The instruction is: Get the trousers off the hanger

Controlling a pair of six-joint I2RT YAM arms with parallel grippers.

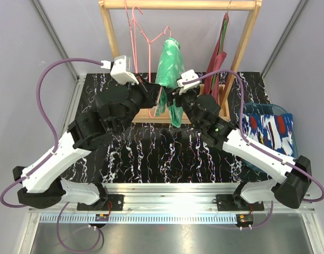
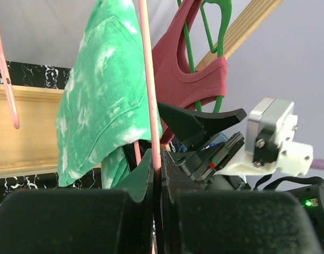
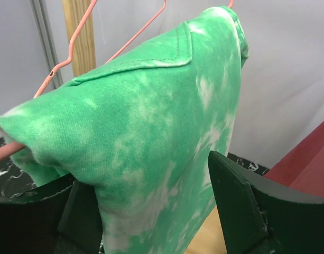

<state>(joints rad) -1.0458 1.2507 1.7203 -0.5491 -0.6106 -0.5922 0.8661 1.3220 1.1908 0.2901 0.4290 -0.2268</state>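
My left claw point(image 2: 156, 174) is clamped shut on the thin wire of the pink hanger point(image 2: 148, 79), steadying it; my right claw point(image 3: 156, 196) stands apart, one finger on each side of the green trousers point(image 3: 146, 132), and I cannot see that it pinches them yet.

These trousers hang folded over the hanger's bar, on the wooden rack point(image 1: 177, 5) at the back of the worktop point(image 1: 151, 148); the cloth looks like soft, thick knit, light and limp, so I judge it will sag and drape rather than hold any shape. It should not be slippery, but it may drag on the wire and tug the hanger along; that is why the other claw's hold matters. The best place to take hold seems to be the doubled fabric just below the fold, both layers at once, so that one leg does not stay behind.

Counting: two pairs of trousers, the green one on the hanger and the blue trousers point(image 1: 267, 129) lying off it in the tub point(image 1: 262, 107) at my right; one maroon top point(image 2: 204, 79), on one green hanger point(image 2: 217, 32), not mine to touch; of pink hangers I am sure of one, and cannot tell whether the pink wire beside it is a second.
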